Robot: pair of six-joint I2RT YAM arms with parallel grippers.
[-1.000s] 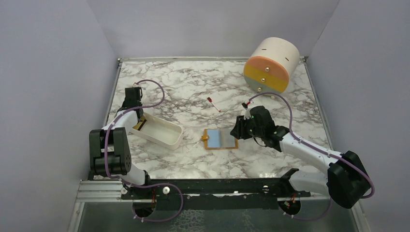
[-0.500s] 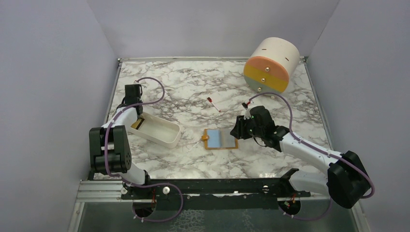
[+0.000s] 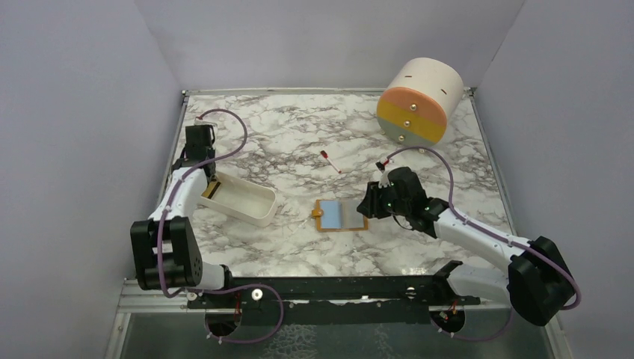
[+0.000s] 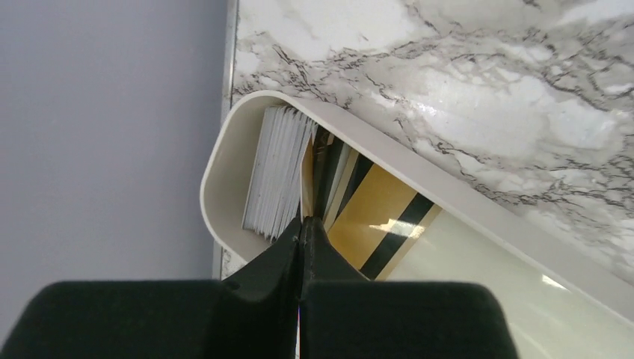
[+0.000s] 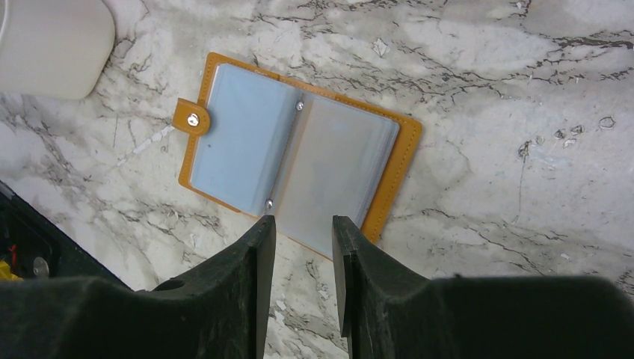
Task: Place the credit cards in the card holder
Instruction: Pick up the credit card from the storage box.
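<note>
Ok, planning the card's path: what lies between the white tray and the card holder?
Bare table, save a thin white sliver by the card holder, too small to identify. The top and right wrist views show it.

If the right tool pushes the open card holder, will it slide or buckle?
Probably slides: the card holder lies flat on the smooth marble table. Its thin clear sleeves look floppy, so lifting one edge may fold it shut.

The left gripper [image 4: 301,224], fingers pressed together, covers the near ends of the credit cards [image 4: 371,217], and one is pinched in the seam. The white tray [image 4: 213,187] runs off the left wrist view's right edge. From above, we cannot count the cards: too small.
</note>
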